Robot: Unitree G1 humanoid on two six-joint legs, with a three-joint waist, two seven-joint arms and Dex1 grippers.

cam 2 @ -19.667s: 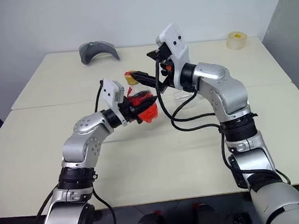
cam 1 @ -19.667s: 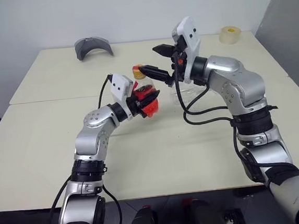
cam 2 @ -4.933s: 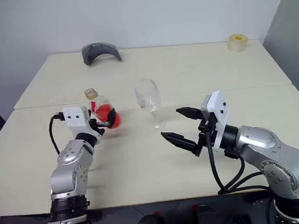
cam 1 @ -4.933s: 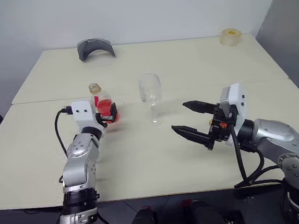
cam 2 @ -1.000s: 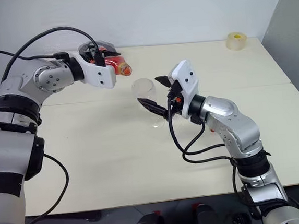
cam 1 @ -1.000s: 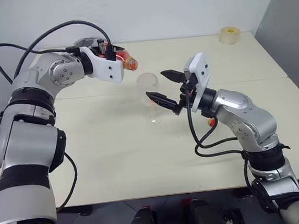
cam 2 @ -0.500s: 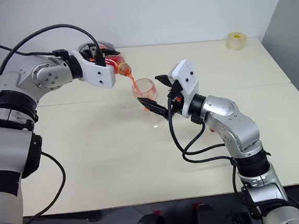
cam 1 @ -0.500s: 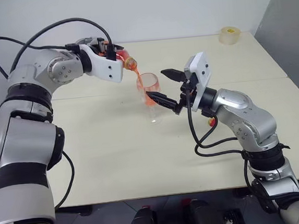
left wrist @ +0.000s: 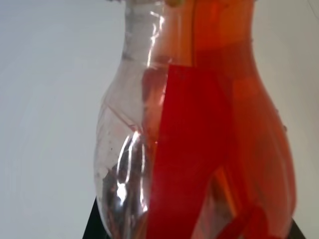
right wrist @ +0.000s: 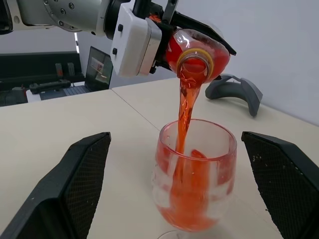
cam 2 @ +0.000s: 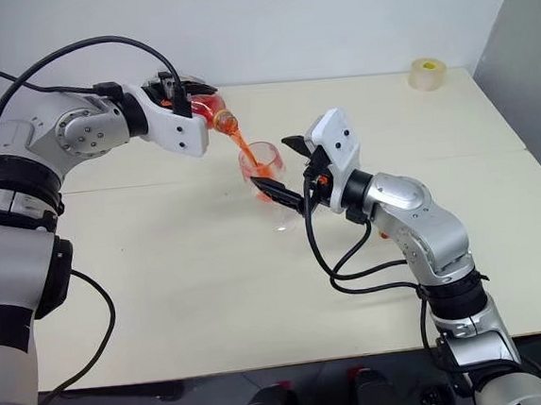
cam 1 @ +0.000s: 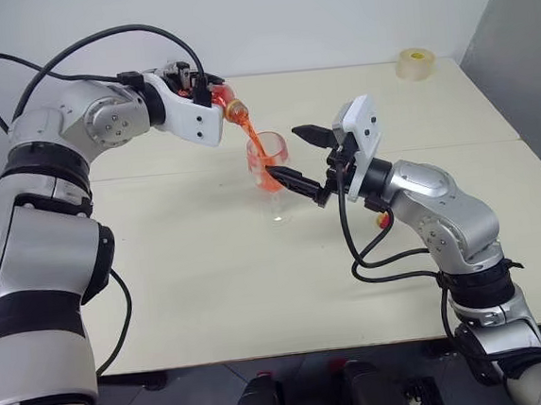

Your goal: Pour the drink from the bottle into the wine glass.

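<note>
My left gripper (cam 2: 201, 100) is shut on the bottle (cam 1: 227, 109), held tipped with its open mouth down over the wine glass (cam 1: 268, 161). The drink (right wrist: 185, 107) runs in a red-orange stream from the mouth into the bowl, which is partly filled. The wine glass stands upright on the table between the two arms. My right gripper (cam 1: 282, 151) is open, one finger on each side of the bowl, and neither touches it in the right wrist view. In the left wrist view the bottle (left wrist: 199, 124) still has red liquid along one side.
A grey curved object (right wrist: 234, 89) lies at the table's far left, behind the left arm. A tape roll (cam 1: 417, 63) sits at the far right corner. A seam (cam 1: 493, 142) runs across between the two tabletops.
The left wrist has rolled and the bottle has tipped further. The drink has started streaming and now partly fills the glass, which was empty a second ago. The right gripper has kept still since then.
</note>
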